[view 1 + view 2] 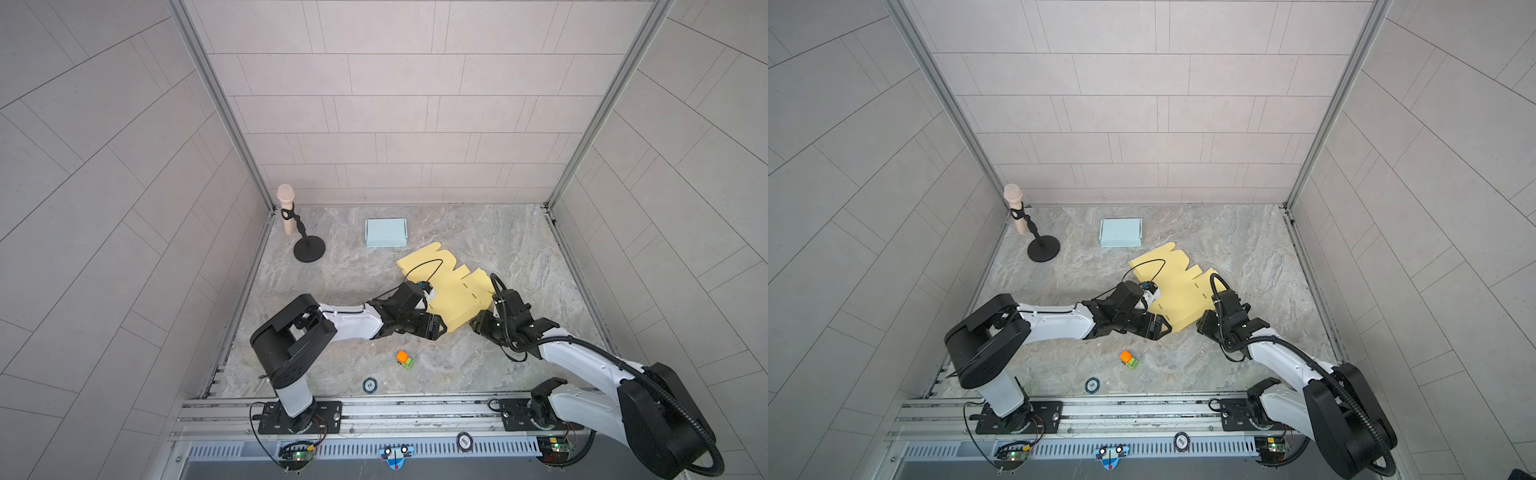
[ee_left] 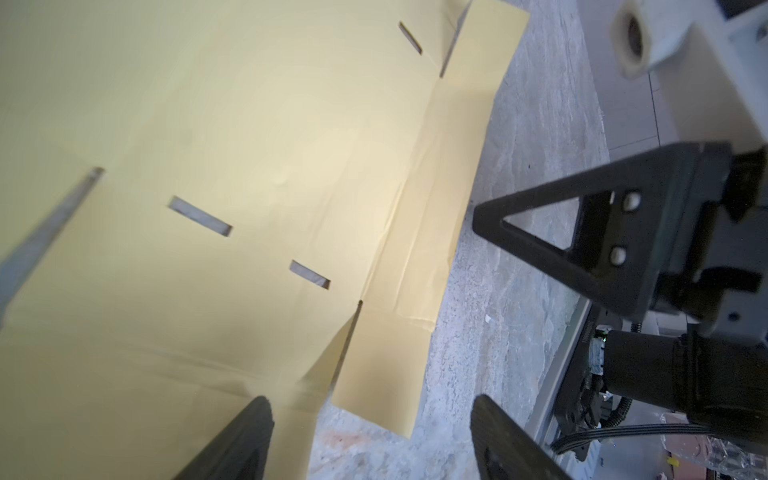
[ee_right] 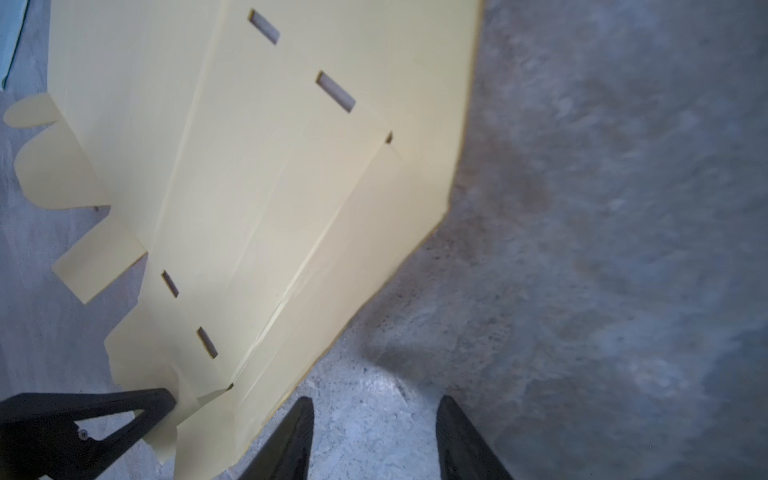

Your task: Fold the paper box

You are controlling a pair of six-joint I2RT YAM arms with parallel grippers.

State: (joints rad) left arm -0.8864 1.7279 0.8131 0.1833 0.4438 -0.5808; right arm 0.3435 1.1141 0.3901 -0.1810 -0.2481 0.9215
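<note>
Both tools released: left tool (image 2: 370,401), right tool (image 3: 376,399); yellow paper box (image 1: 453,295) flat, unfolded.

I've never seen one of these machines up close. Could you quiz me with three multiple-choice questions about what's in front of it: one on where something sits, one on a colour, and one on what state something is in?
1. Where is the pale blue box compared with the yellow sheet?
A. On top of it
B. Farther back, apart from it
C. Right at the front rail

2. What colours is the small toy?
A. Orange and green
B. Red and white
C. All black

3. What state is the yellow sheet in?
A. Folded into a finished box
B. Crumpled into a ball
C. Spread out, not yet folded up

Answers:
1 B: both top views show it lying beyond the sheet with a gap between them.
2 A: its orange and green parts show in both top views.
3 C: both wrist views show its flaps and slots lying open.
</note>
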